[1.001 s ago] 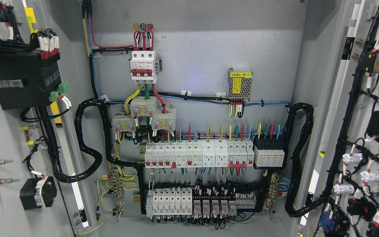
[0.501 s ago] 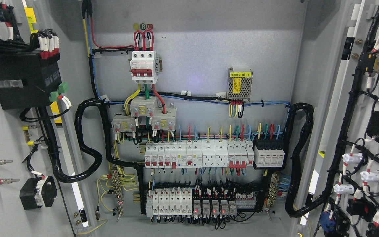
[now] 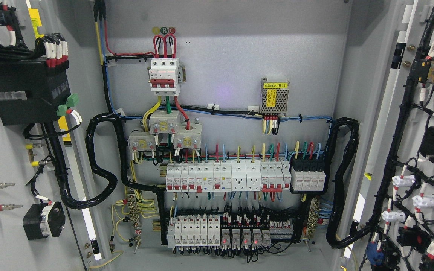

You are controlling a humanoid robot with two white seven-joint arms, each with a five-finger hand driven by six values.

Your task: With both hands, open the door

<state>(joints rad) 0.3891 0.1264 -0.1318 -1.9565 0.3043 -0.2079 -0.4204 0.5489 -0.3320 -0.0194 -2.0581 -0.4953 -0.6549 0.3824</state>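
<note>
At nine o'clock the grey steel left door [image 3: 2, 158] of the cabinet stands swung wide open, its inner face toward the camera, carrying a black box-shaped module [image 3: 26, 92] with red-and-white-sleeved wires on top and a small black component [image 3: 43, 220] toward seven o'clock. A thick black corrugated cable loom [image 3: 100, 165] loops from the door into the cabinet. At the centre the grey back panel [image 3: 239, 56] holds a white three-pole breaker with red levers [image 3: 164, 75] at eleven o'clock, a perforated metal power supply with a yellow label [image 3: 274, 96] toward one o'clock, and a row of white breakers [image 3: 224, 177] below it. At three o'clock the grey right door [image 3: 398, 124] also stands open, strung with black wiring and white connectors [image 3: 426, 201]. Neither robot hand appears anywhere, so their fingers cannot be judged.
</note>
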